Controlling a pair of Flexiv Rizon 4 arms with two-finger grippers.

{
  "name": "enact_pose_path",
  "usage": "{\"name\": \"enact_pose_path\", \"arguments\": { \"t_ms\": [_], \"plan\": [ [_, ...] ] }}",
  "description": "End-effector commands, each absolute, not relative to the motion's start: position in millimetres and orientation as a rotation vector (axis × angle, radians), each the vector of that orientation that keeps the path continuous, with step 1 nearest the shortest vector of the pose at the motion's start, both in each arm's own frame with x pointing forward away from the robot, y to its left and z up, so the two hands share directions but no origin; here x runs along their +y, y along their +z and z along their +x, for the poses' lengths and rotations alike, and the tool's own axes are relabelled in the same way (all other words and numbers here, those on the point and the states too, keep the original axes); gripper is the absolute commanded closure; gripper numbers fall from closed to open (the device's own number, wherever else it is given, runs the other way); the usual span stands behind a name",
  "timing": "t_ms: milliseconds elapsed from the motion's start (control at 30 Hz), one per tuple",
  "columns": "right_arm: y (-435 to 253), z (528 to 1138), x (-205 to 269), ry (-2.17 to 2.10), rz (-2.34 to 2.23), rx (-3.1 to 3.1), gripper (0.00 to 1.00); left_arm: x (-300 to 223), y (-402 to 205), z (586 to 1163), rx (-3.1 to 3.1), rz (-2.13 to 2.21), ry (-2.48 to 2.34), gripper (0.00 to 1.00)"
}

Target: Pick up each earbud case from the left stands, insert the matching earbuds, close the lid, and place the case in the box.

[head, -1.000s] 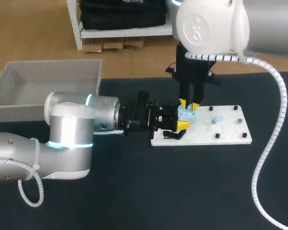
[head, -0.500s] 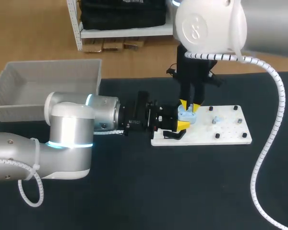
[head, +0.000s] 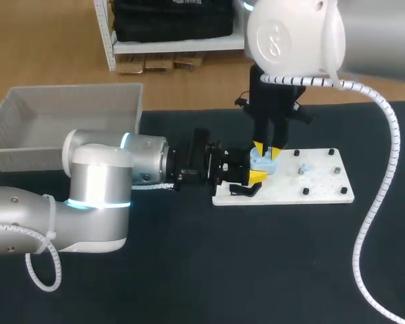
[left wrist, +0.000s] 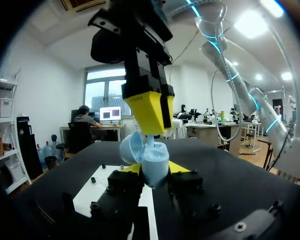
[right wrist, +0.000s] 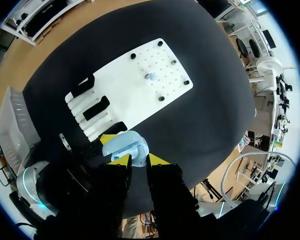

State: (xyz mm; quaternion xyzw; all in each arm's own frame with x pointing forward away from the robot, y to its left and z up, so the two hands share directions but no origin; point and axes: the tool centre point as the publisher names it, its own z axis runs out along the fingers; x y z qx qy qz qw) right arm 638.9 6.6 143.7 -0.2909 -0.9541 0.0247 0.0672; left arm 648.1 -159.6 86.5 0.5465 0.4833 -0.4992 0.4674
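Your left claw (left wrist: pixel 151 172) is pinching the earbud case (left wrist: pixel 155 162) by its lower body, one yellow tip on each side. It carries the case just over the left end of the white board (head: pixel 317 192), by the black stands (right wrist: pixel 97 107). The lid (left wrist: pixel 131 148) is tipped open to one side. Your right claw (left wrist: pixel 149 131) hangs straight down onto the open mouth of the case. It has an earbud in its grip.

Judge the case as light, hard and smooth: a rounded plastic shell that will slip or twist out sooner than it deforms. Take it across the body below the seam, as the left claw has it, and never by the lid, since the hinge looks like the weak part. Push straight down when seating an earbud, because a sideways shove would likely turn the case in the pinch.

One small pale earbud (head: pixel 304 168) sits on the board. It is tiny and light, so grip it gently. The box (head: pixel 27 115) is well off to your left on the surface (head: pixel 256 270).
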Motion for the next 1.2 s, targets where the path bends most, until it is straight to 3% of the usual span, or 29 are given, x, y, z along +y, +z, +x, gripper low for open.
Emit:
{"name": "enact_pose_path", "arguments": {
  "t_ms": [33,467,667,833,1200],
  "plan": [
    [141,642,7,0.076,-0.876,-2.869,1.00,-160,86,646,1.186,1.335,-1.218,1.00],
    [135,644,5,0.082,-0.878,-2.849,1.00,-160,86,646,1.186,1.335,-1.218,1.00],
    [137,642,4,0.067,-0.880,-2.851,0.65,-160,86,646,1.186,1.335,-1.218,1.00],
    [151,634,0,0.009,-0.876,-2.878,0.52,-160,86,646,1.186,1.335,-1.218,1.00],
    [188,614,-40,-0.309,-0.707,-3.101,0.60,-160,86,646,1.186,1.335,-1.218,1.00]
  ]
}}
